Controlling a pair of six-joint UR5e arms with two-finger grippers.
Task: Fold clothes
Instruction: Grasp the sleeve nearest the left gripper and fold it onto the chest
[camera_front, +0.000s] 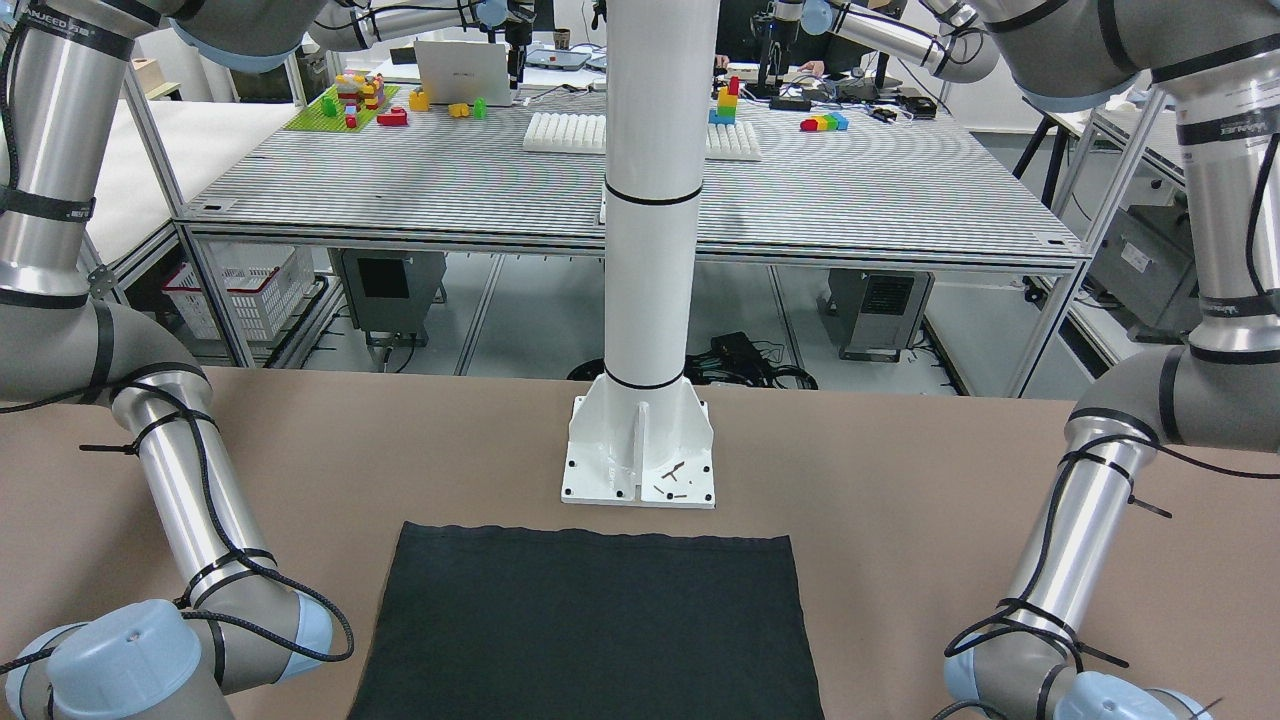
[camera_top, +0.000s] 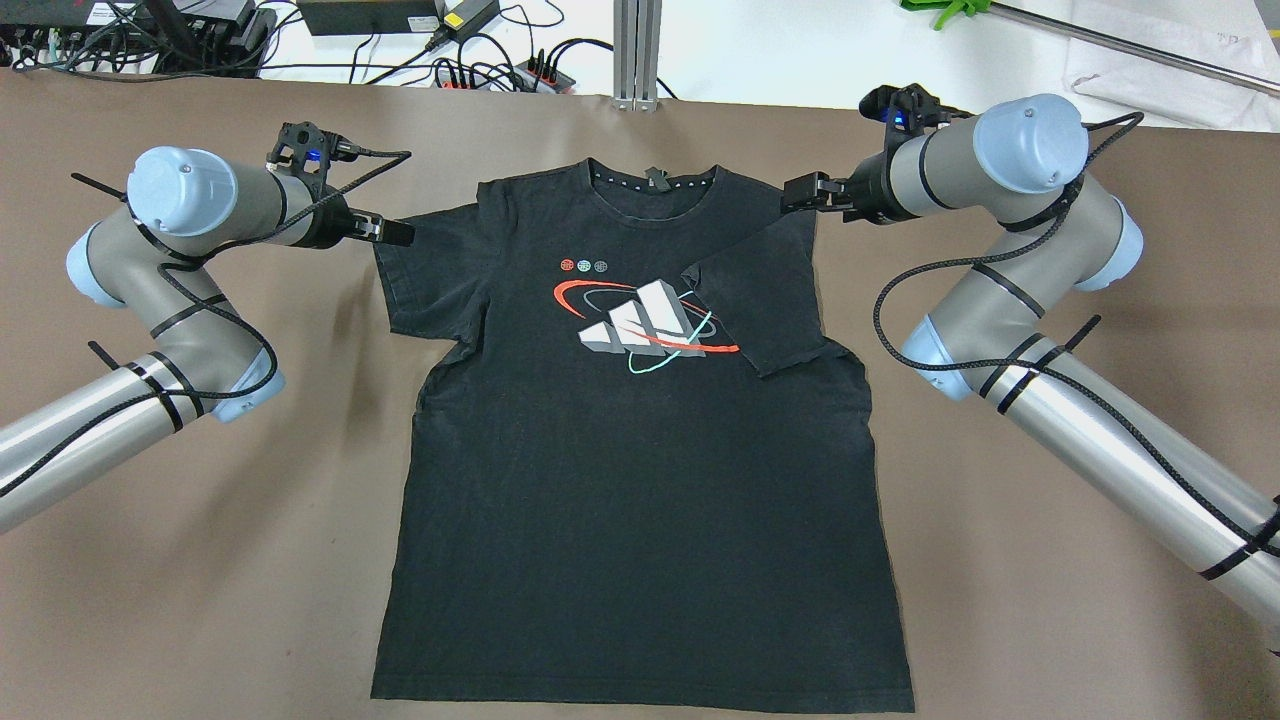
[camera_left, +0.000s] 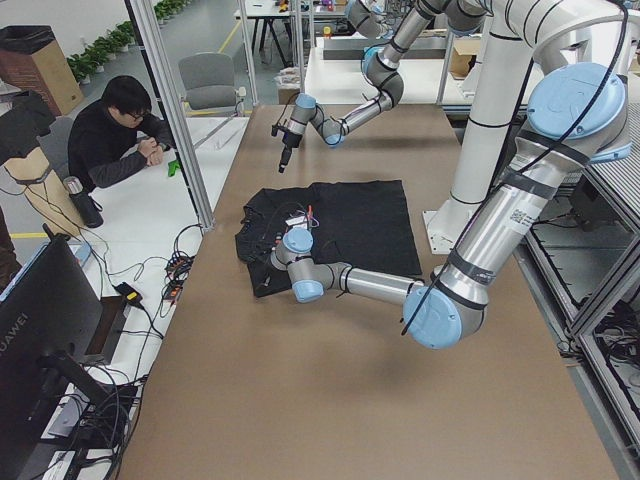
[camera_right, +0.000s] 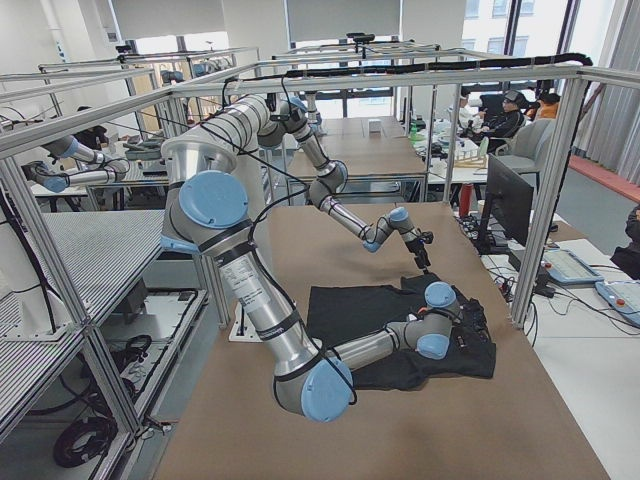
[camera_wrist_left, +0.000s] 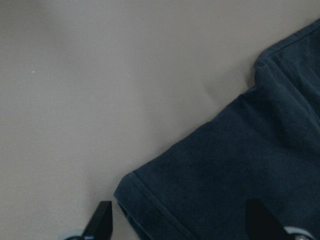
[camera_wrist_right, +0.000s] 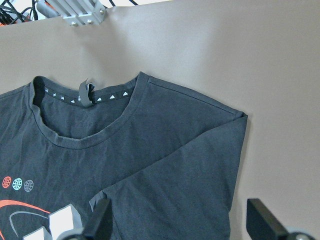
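I've got the shirt (camera_top: 640, 450) flat on the desk (camera_top: 200, 550), right sleeve folded inward. The left gripper (camera_top: 398, 232) and right gripper (camera_top: 797, 192) are both released at its shoulders.

Left claw (camera_top: 398, 233), right claw (camera_top: 797, 192): jaws spread wide, gripping nothing; arms bent inward.
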